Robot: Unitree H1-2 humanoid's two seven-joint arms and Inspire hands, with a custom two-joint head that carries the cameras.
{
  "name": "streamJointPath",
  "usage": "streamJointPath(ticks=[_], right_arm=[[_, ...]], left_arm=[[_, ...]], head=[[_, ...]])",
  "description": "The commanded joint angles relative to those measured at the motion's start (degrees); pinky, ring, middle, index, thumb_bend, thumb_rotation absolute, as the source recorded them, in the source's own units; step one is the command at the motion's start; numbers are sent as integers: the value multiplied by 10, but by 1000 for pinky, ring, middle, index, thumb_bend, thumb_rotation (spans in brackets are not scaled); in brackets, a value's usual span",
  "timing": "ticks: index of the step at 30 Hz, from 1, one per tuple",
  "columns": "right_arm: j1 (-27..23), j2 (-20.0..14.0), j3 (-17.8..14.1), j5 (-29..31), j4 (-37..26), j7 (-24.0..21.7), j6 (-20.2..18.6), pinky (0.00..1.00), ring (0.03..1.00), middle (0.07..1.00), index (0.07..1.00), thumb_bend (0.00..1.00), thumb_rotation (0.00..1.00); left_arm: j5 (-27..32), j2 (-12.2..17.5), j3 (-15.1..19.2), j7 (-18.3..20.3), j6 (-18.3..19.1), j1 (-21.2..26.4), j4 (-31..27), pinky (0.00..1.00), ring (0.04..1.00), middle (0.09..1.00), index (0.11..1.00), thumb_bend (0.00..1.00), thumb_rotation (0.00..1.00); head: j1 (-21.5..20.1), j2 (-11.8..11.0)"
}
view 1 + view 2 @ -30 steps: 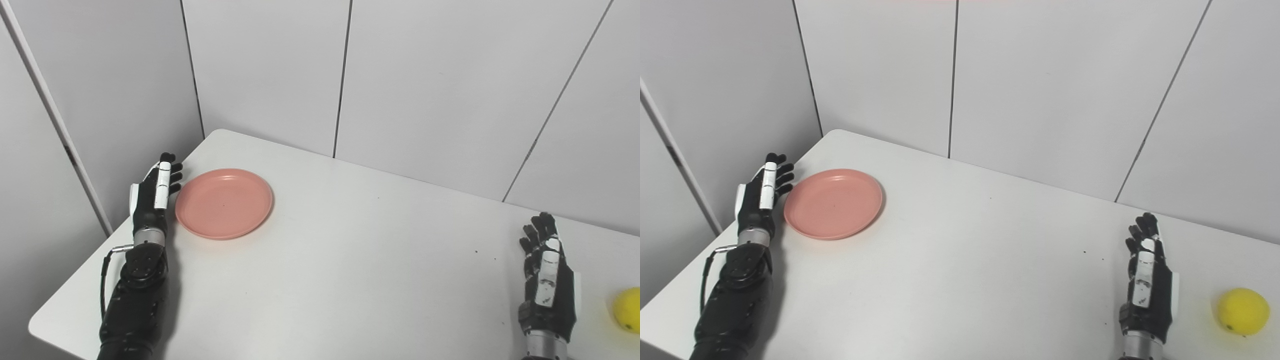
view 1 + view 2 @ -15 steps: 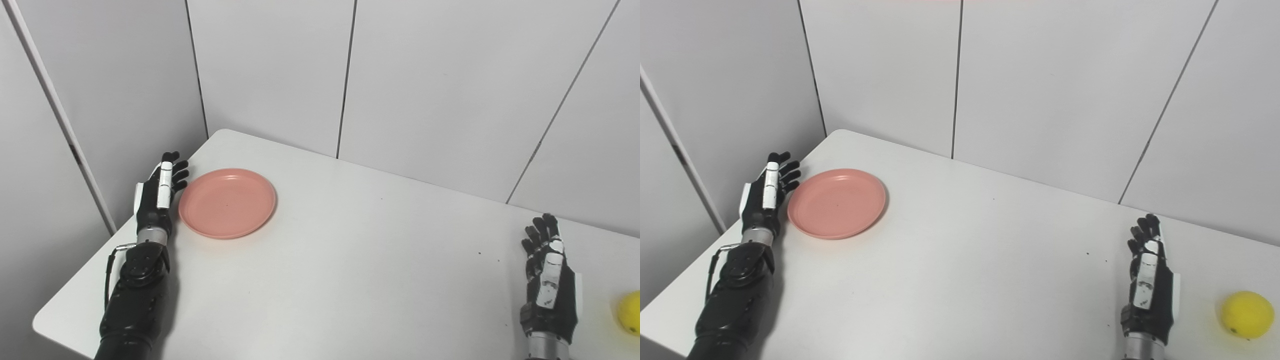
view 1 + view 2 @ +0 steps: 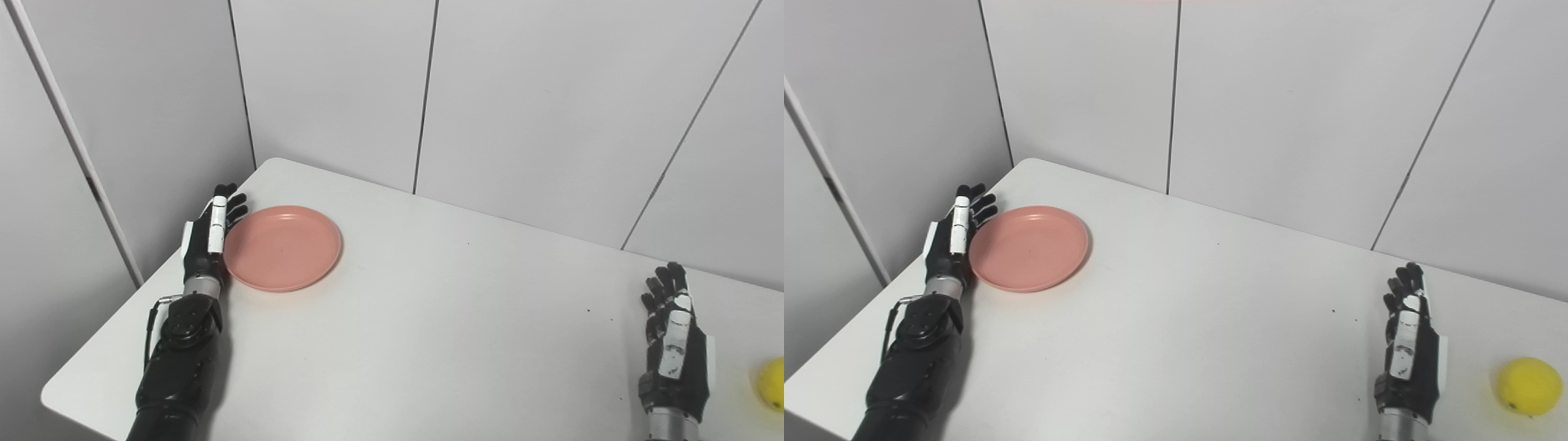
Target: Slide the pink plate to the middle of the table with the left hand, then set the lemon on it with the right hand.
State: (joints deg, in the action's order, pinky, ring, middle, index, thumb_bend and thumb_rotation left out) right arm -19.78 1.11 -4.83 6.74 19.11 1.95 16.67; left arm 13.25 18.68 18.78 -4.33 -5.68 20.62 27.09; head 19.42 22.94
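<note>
Since a second ago my left hand [image 3: 208, 239] has closed in sideways on the pink plate [image 3: 283, 247], fingers spread, holding nothing, its palm now against the rim nearest it. That plate lies flat on the tabletop [image 3: 404, 343], just beyond my palm toward the middle. It looks light, stiff and smooth-bottomed, so I judge it will slide easily; push low on the rim. Being round, it has no long axis. My right hand [image 3: 1409, 361] rests open and empty, the lemon [image 3: 1529, 383] to its outer side, apart.
</note>
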Motion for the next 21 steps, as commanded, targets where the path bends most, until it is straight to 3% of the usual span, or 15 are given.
streamJointPath(ticks=[1,12,21], right_arm=[[16,1,-3,5,20,-5,10,954,934,928,922,635,941],[18,-1,-2,5,20,-5,8,964,942,938,934,652,952],[19,4,-3,8,16,-3,9,957,935,929,923,641,933]], left_arm=[[-1,-10,-22,28,-12,27,-2,841,854,844,834,734,1000],[-14,-20,-57,33,-22,38,9,832,853,852,842,733,1000],[-14,-34,-85,39,8,38,-25,821,836,833,823,700,1000]], head=[[3,0],[1,1],[-8,4]])
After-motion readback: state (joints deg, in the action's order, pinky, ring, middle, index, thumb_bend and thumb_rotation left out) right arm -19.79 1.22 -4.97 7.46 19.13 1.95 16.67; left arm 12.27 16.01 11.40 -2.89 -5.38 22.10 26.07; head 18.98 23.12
